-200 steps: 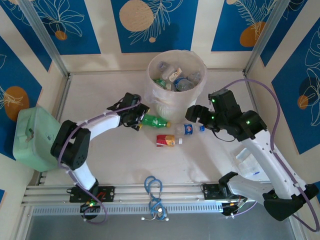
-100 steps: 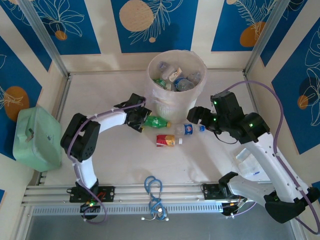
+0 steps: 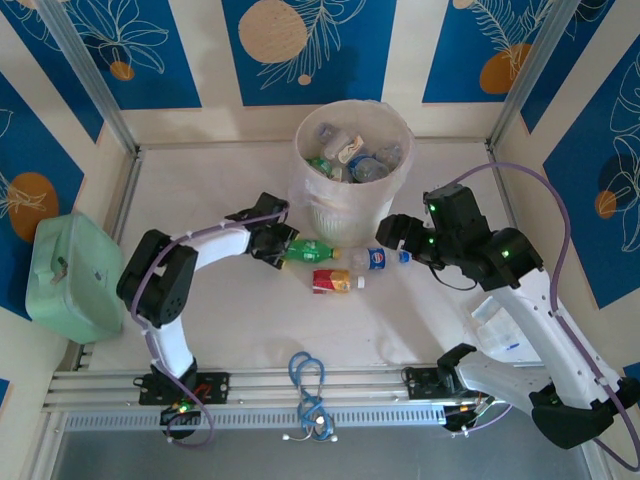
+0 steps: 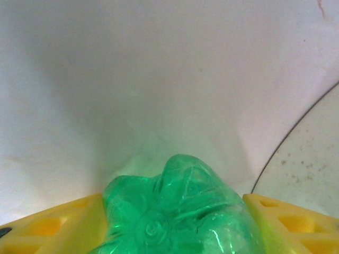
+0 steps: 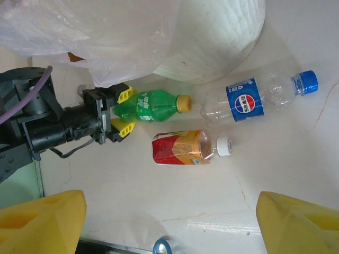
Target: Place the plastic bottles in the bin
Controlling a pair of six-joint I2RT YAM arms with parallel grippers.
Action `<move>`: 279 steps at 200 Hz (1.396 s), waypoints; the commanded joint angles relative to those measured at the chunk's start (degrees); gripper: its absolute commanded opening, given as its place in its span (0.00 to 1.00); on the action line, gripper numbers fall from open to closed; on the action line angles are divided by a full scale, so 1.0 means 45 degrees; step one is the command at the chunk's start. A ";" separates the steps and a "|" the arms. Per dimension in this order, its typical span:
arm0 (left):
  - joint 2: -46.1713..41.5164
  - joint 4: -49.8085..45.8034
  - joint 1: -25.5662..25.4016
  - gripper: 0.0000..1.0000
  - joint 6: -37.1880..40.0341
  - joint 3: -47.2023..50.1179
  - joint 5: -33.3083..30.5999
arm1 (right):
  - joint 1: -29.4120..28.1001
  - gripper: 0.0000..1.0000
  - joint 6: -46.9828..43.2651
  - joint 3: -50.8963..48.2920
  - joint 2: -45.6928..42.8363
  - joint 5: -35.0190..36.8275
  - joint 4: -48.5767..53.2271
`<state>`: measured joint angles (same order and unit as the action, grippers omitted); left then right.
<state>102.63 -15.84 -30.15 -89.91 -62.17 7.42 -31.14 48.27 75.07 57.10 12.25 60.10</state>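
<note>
Nearest, at the rail between the two arm bases: blue cable loop point(image 3: 307, 375), flat on the surface. To the right of it, beside the right arm, flat clear packet point(image 3: 497, 330). Farther in, on the white table point(image 3: 220, 320), red-and-orange-labelled bottle point(image 5: 183, 148) on its side, white cap pointing right, apart from both grippers. Just behind it, two more on their sides, roughly end to end: green bottle point(image 5: 153, 106) with yellow cap pointing right, then clear bottle point(image 5: 254, 100) with blue label and blue cap, its base near that yellow cap but not touching. Left gripper point(image 3: 283, 250) down low at the green bottle's base, yellow fingers point(image 4: 47, 227) pressed against either side of it in the left wrist view, grasping it where it lies on the table. Right gripper point(image 3: 390, 232) raised over the table just beyond the clear bottle, jaws spread wide, nothing between them. Close behind the three bottles, round pale bin point(image 3: 345, 215), upright, translucent white liner hanging over the rim, with heaped bottles point(image 3: 350, 155) inside. Far left against the wall, mint-green box point(image 3: 70, 275), well apart from everything else. At the back, blue-and-cream wall panels point(image 3: 310, 40) with leaf drawings.
</note>
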 commanded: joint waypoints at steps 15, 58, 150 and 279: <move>-0.2289 -0.0883 0.0010 0.59 0.0620 0.0929 -0.0185 | -0.0229 0.84 -0.0085 0.0285 -0.0200 0.0171 0.0186; -0.5599 -0.3196 0.0195 0.57 0.3210 0.0872 -0.0982 | -0.0291 0.84 -0.0260 0.0699 -0.0189 -0.0125 -0.0128; -0.7178 -0.3394 0.0207 0.54 0.7554 -0.3197 0.3568 | -0.0737 0.79 -0.1472 0.2069 0.1607 -0.6316 -0.2898; -0.5775 0.0554 0.0488 0.53 0.5856 -0.4485 0.7023 | -0.0621 0.37 -0.2016 0.2732 0.2135 -0.7547 -0.3388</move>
<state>76.84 -17.39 -28.67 -62.30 -82.50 35.75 -34.17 39.92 85.91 66.96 -20.12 45.82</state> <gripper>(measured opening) 0.606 0.394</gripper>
